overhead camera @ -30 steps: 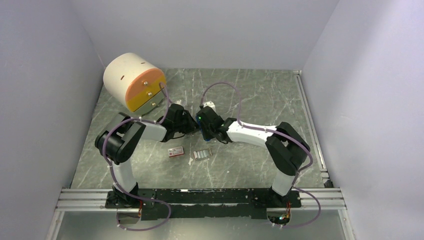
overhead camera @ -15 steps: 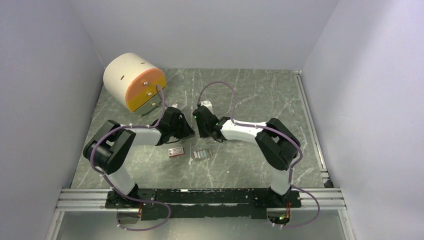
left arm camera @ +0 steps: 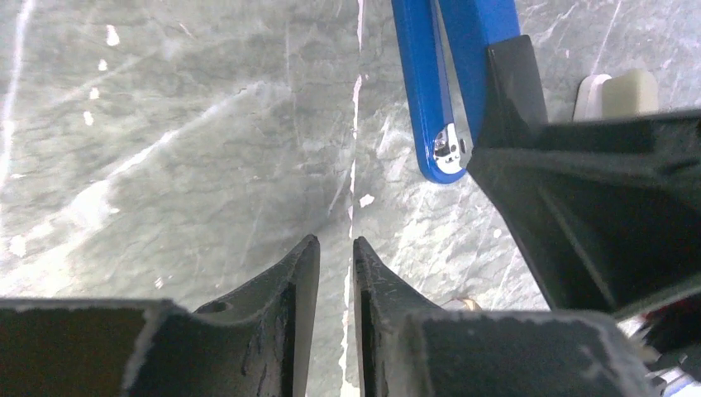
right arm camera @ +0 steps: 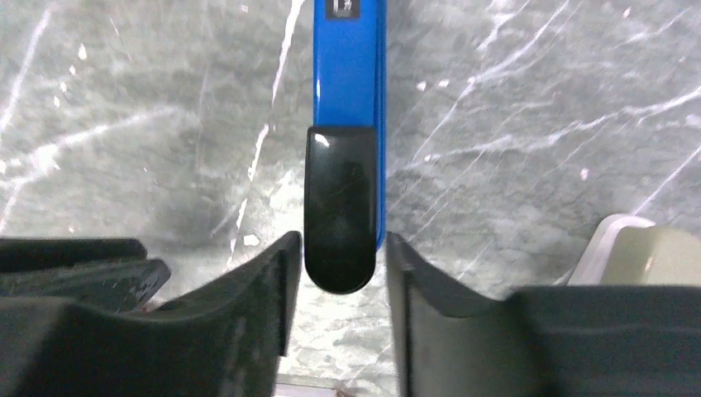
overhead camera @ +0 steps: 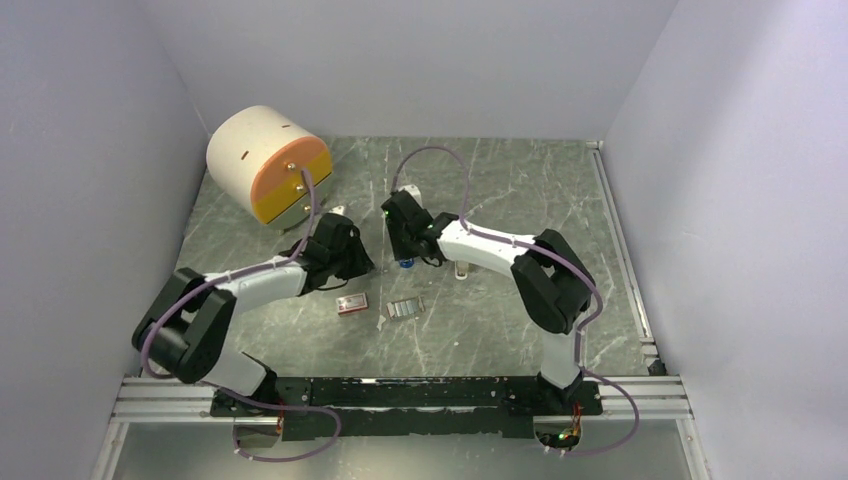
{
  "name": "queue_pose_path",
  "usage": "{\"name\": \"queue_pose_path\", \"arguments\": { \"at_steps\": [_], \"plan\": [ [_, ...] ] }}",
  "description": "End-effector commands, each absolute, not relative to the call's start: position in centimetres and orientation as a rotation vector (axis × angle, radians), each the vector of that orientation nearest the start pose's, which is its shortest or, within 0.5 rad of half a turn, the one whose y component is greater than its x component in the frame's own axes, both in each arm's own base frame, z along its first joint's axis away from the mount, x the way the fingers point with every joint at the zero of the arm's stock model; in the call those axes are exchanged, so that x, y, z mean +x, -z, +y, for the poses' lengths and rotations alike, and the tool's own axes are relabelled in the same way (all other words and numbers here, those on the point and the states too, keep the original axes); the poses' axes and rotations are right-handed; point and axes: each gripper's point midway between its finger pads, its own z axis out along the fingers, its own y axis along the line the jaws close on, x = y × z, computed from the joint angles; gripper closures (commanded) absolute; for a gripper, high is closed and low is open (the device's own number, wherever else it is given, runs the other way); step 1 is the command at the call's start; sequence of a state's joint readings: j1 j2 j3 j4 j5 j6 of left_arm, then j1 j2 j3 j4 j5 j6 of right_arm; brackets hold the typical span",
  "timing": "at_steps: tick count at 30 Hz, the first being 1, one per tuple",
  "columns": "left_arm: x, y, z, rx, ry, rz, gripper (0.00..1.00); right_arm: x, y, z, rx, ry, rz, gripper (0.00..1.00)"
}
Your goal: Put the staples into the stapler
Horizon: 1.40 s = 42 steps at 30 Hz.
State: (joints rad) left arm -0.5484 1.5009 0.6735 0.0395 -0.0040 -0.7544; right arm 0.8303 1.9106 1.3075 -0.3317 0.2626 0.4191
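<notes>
Grip check: right end effector [right arm camera: 339, 248] open at the black end of the slim bright-blue stapler [right arm camera: 347, 74]; left end effector [left arm camera: 335, 248] empty.
Left fingers nearly together, a thin slit between them, tips near the stapler's rounded blue end. The small silvery-grey block of staple strips [overhead camera: 405, 308] lies loose on the grey-green marbled table [overhead camera: 500, 320], nearer the arm bases, beside a little pink-red and white cardboard box [overhead camera: 351, 303].

A: What colour is your stapler [right arm camera: 349, 83]?
B: Bright blue, with a black tip.
A: And your bench [overhead camera: 500, 320]?
B: Grey-green marbling, white veins. Your staples [overhead camera: 405, 308] are silvery-grey, their box [overhead camera: 351, 304] pink-red and white.
</notes>
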Motion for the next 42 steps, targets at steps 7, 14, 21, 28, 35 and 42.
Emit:
{"name": "queue_pose_path", "arguments": {
  "at_steps": [7,14,21,28,35,42],
  "plan": [
    [30.1,-9.3,-18.6,-0.237,0.468,2.328,0.64,35.5,-10.6,32.2,-0.442,-0.278,2.343,0.21],
    [29.5,-17.3,-16.7,-0.192,0.473,2.154,0.42,34.3,-19.1,27.9,-0.328,-0.288,2.101,0.19],
    [26.2,-28.8,-10.4,-0.193,0.323,1.914,0.14,30.6,-28.1,18.7,-0.127,-0.181,1.848,0.13],
    [21.1,-38.7,-4.5,-0.163,0.218,1.697,0.04,26.8,-36.6,10.8,0.103,-0.15,1.611,0.0],
    [17.7,-42.9,-2.3,-0.115,0.214,1.617,0.03,24.4,-38.8,6.9,0.241,-0.134,1.605,0.0],
    [17.6,-42.3,-1.7,-0.129,0.169,1.663,0.04,24.1,-37.4,6.7,0.251,-0.105,1.664,0.0]
  ]
}}
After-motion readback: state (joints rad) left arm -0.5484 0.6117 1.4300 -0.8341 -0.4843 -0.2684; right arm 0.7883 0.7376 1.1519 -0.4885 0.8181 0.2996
